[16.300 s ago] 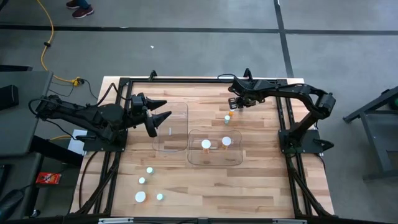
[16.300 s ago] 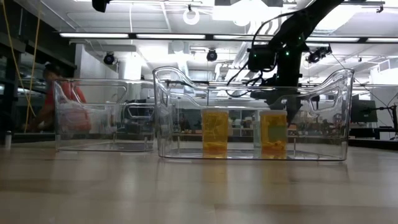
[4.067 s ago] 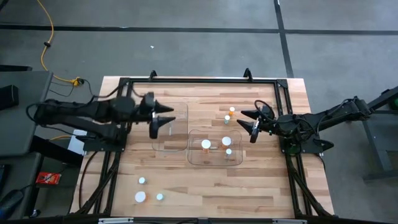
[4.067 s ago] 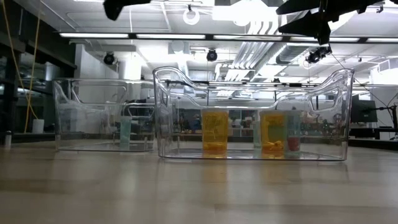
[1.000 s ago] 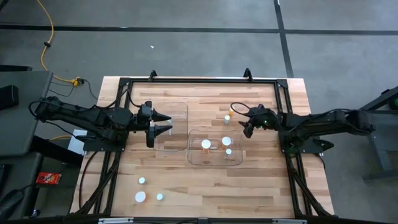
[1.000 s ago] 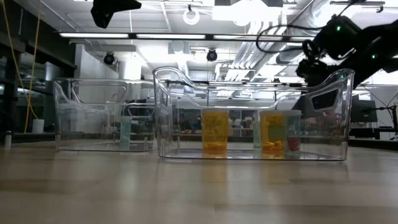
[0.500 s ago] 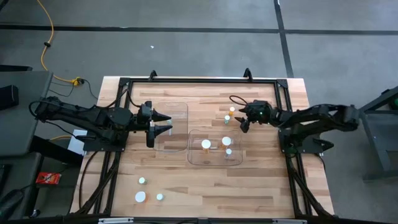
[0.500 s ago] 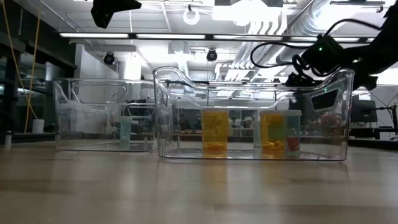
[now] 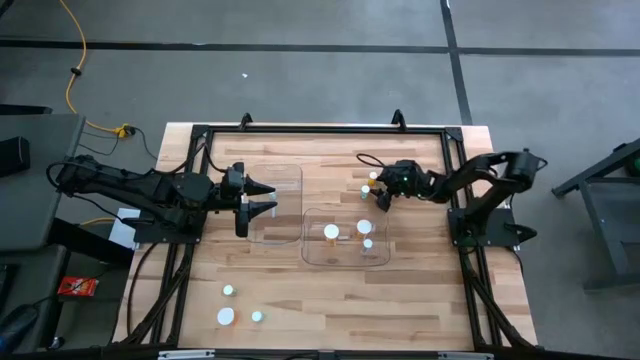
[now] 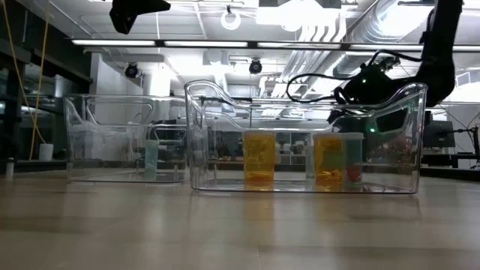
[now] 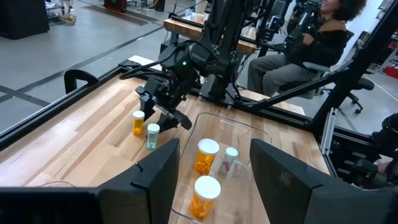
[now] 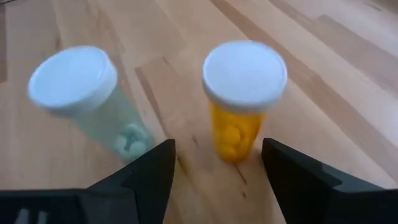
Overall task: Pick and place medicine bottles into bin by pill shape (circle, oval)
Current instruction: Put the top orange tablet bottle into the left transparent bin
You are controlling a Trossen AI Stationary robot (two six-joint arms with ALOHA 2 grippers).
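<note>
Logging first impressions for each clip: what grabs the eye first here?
The right gripper, open, reaches low toward an amber bottle and a pale green bottle standing just right of the table's centre. Beside them a clear bin holds three bottles; the left gripper hangs open over a second bin.

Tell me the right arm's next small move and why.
Probably ease the right gripper forward so its open fingers straddle the amber bottle, then close. That bottle stands upright on the table, nearly centred ahead of the fingers, while the pale green bottle sits off to one side. The left gripper waits over the other bin.
</note>
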